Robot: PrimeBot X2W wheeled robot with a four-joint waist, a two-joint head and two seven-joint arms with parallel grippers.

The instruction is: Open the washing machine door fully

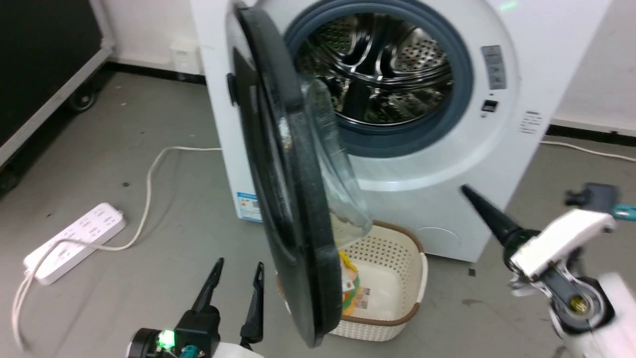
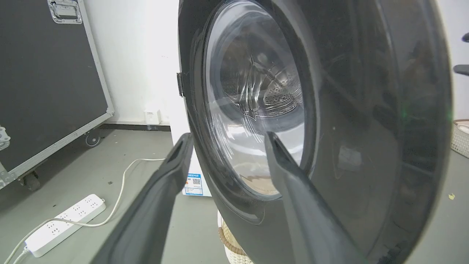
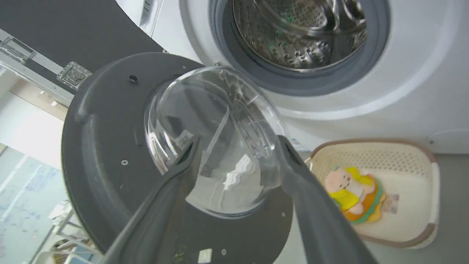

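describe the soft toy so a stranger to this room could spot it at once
Find the white washing machine; on the floor at its foot sits a cream perforated basket with a brown rim. The soft toy lies inside it: pale pink head, yellow top, orange and green layers, brightly coloured where everything around is white, grey or black.

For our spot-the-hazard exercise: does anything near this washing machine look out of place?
A power strip lies on the floor beside the machine, and a basket holding a soft toy sits beneath the open door.

Grey floor (image 1: 149,238) bears washing machine (image 1: 437,209), cream basket (image 1: 397,243) — and white power strip (image 1: 74,241).
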